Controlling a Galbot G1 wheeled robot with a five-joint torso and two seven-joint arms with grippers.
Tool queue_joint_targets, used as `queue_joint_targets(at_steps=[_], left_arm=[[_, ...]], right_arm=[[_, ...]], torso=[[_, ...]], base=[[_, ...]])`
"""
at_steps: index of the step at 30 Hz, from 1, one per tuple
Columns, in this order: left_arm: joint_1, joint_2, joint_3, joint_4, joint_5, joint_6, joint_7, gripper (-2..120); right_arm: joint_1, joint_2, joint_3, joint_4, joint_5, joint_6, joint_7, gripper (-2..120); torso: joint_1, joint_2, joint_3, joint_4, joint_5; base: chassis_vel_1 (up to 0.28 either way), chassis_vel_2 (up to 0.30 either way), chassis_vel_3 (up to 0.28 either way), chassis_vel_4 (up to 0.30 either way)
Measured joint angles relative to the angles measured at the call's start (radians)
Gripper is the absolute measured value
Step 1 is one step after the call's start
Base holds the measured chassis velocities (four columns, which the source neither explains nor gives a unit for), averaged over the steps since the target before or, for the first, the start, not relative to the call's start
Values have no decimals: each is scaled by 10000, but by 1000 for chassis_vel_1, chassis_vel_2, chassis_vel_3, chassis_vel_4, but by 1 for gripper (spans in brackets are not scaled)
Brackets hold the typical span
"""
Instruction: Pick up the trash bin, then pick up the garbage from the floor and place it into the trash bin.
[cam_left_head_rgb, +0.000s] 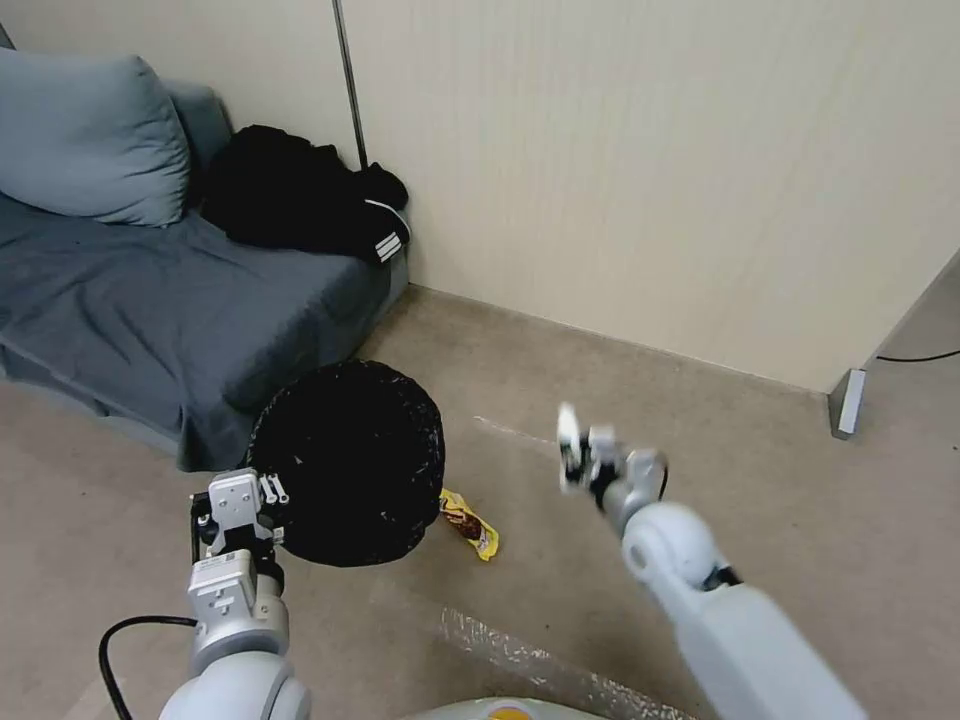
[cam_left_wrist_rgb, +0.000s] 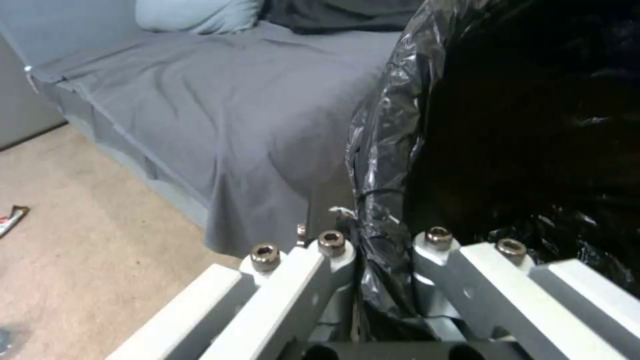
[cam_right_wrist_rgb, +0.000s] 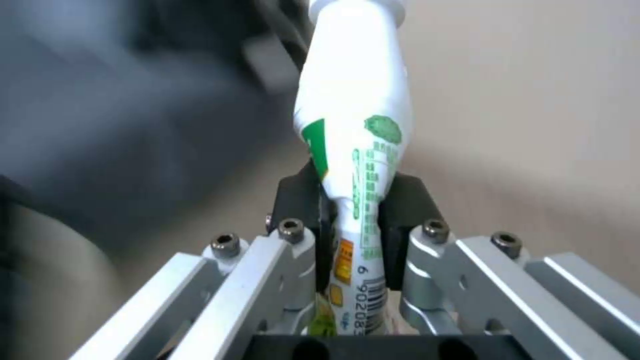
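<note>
Head view: left pincer (cam_left_head_rgb: 268, 497) pinches bin (cam_left_head_rgb: 345, 462) rim; right pincer (cam_left_head_rgb: 577, 452) clamps white bottle (cam_right_wrist_rgb: 353, 125), wrapper (cam_left_head_rgb: 470, 523) between them on floor.

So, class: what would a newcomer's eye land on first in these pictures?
Probably the trash bin, a black-lined bucket held at its rim by the left pincer beside the grey sofa. Next, the white bottle clamped in the right pincer, held above the floor. A yellow wrapper lies on the carpet between them.
</note>
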Motion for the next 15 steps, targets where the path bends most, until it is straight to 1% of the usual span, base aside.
queue_joint_targets(at_steps=[2,3,4,5,6,7,8,9,10,11,12,13,14,15], left_arm=[[0,0,0,0,0,0,0,3],[-1,63,44,72,16,0,11,3],[-9,88,64,105,20,0,20,3],[-17,104,93,120,21,1,29,3],[-17,104,93,120,21,1,29,3],[-19,113,198,123,21,24,29,3],[-10,117,293,124,18,50,29,3],[-10,117,293,124,18,50,29,3],[7,119,366,124,17,64,46,3],[14,120,410,123,18,70,47,3],[19,119,464,130,19,84,47,3],[28,108,537,146,46,102,46,3],[28,108,537,146,46,102,46,3],[49,94,615,146,83,109,44,3]], right_arm=[[0,0,0,0,0,0,0,11],[-31,-525,88,1282,56,440,-465,11],[-81,-822,86,1852,87,686,-756,11],[-197,-1109,40,2285,90,1016,-1092,11],[-197,-1109,40,2285,90,1016,-1092,11],[-400,-1564,-185,2953,36,1644,-1633,11],[-570,-1869,-460,3203,-114,2144,-2046,10],[-570,-1869,-460,3203,-114,2144,-2046,10],[-658,-2028,-666,3276,-251,2412,-2356,10],[-694,-2126,-849,3321,-344,2588,-2615,10],[-697,-2203,-1079,3320,-439,2730,-2881,10],[-613,-2242,-1407,3251,-548,2871,-3199,10],[-613,-2242,-1407,3251,-548,2871,-3199,10],[-484,-2246,-1665,3135,-647,2952,-3399,10]], torso=[[0,0,0,0,0],[0,0,0,-1,-7],[0,0,-1,-3,-6],[0,-1,1,0,6],[0,-1,1,0,6],[-1,0,-1,-2,-1],[0,0,0,-2,-12],[0,0,0,-2,-12],[0,0,0,-3,12],[0,0,-1,-4,5],[-1,0,-1,-3,-11],[-1,0,0,-3,3],[-1,0,0,-3,3],[0,0,0,-1,1]], base=[[0,0,0,0],[0,0,0,0],[0,0,0,0],[0,0,0,0],[0,0,0,0],[0,0,0,0],[0,0,0,0],[0,0,0,0],[0,0,0,0],[0,0,0,0],[0,0,0,0],[0,0,0,0],[0,0,0,0],[0,0,0,0]])
